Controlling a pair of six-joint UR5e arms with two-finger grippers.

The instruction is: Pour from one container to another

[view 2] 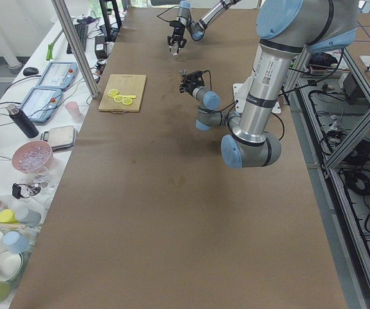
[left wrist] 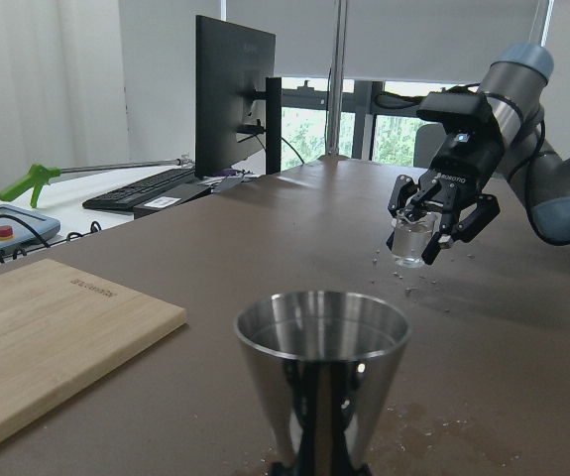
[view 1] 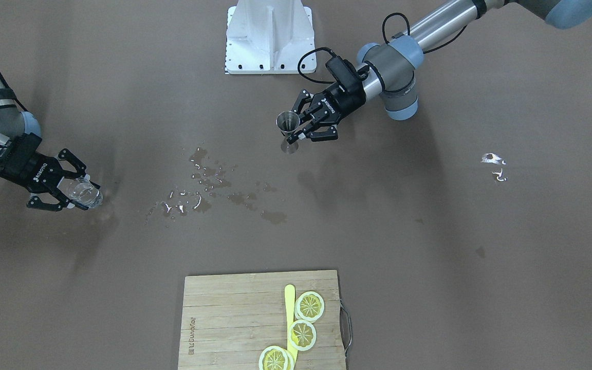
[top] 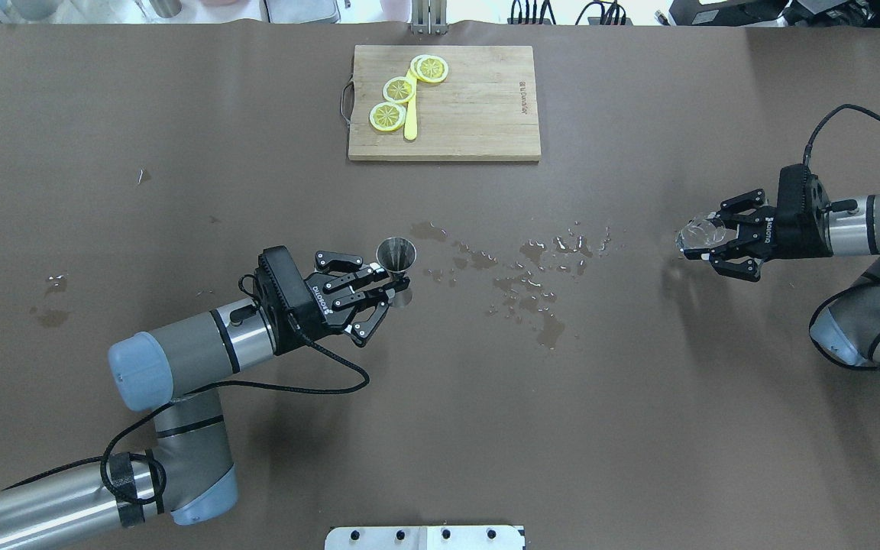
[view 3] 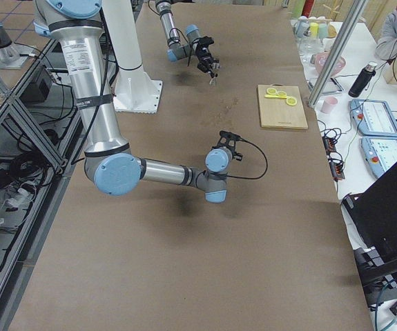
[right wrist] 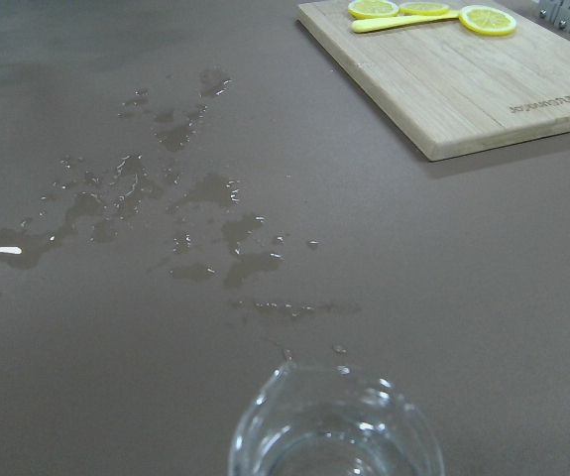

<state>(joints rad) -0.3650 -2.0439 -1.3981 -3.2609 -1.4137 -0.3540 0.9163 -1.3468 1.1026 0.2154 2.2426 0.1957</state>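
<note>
A steel jigger [top: 396, 256] stands upright in my left gripper [top: 393, 287], which is shut on its narrow waist, left of the table's centre. From the front the jigger [view 1: 288, 126] and the left gripper [view 1: 296, 134] appear raised off the table. A small clear glass [top: 701, 233] is held at the table's right side, with my right gripper [top: 705, 240] shut on it. The left wrist view has the jigger [left wrist: 321, 377] close up and, far across the table, the glass [left wrist: 410, 243] upright. Only the glass rim [right wrist: 334, 426] shows in the right wrist view.
Spilled water [top: 532, 290] is scattered over the brown table between the two grippers. A wooden cutting board [top: 478, 114] with lemon slices [top: 398, 90] and a yellow knife lies at the far middle. Smaller wet spots [top: 50, 294] mark the left side.
</note>
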